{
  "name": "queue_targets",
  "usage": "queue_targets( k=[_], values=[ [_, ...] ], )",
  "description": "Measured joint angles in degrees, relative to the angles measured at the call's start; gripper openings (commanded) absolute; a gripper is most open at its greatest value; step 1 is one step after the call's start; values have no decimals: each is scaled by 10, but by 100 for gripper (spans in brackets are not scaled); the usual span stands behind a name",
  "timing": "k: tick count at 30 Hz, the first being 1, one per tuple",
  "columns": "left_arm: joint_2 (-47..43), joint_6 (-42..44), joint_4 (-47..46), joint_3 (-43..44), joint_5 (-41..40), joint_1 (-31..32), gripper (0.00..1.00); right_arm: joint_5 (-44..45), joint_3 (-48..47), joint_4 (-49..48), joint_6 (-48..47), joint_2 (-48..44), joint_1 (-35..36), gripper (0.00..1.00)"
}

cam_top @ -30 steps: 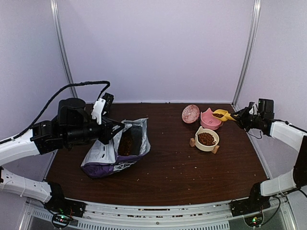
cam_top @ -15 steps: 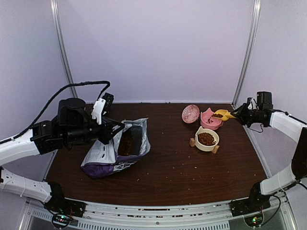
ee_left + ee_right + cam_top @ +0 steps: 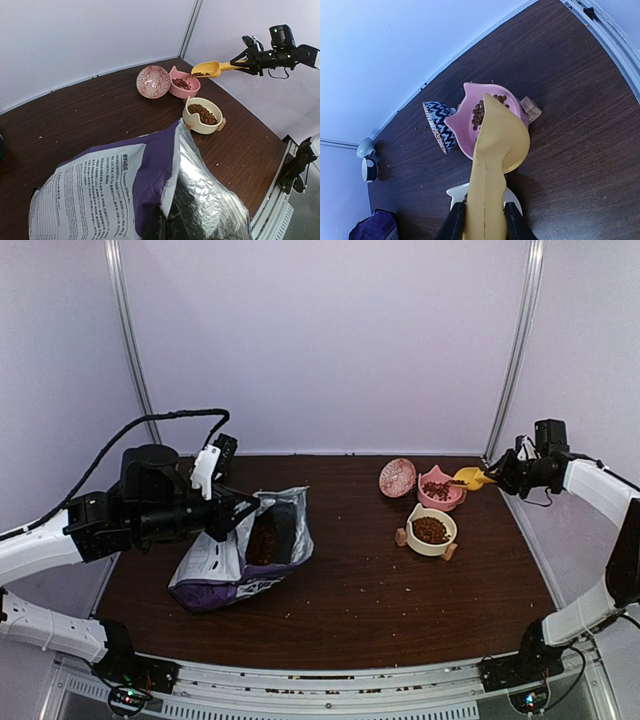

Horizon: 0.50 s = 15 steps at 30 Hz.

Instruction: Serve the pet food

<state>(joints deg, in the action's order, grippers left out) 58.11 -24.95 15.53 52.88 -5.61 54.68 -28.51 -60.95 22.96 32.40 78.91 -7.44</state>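
From above, the right gripper [image 3: 497, 477] clenches the yellow plastic scoop [image 3: 467, 478], tipped over the pink cat-eared bowl [image 3: 440, 504] just ahead, which holds dark-brown kibble pellets [image 3: 436, 489]. The left gripper [image 3: 243, 512] pinches the purple foil bag [image 3: 215, 565] at its rim.

Left wrist: more kibble fills the cream round bowl [image 3: 200, 127] below the scoop.

Right wrist: kibble lies just past the scoop's lip.

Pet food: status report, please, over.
Right gripper shut on yellow scoop over pink bowl. Pet food inside. Left gripper shut on purple bag. Nothing blocking.
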Motion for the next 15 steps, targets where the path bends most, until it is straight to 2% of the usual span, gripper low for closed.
queue_targets(
  k=[7,15],
  values=[
    [1,0,0,0,2,-1,0,36,-44,44,-43,18,23,5],
    [8,5,0,2,9,-2,0,118,-81,81,-110,36,76,5]
  ],
)
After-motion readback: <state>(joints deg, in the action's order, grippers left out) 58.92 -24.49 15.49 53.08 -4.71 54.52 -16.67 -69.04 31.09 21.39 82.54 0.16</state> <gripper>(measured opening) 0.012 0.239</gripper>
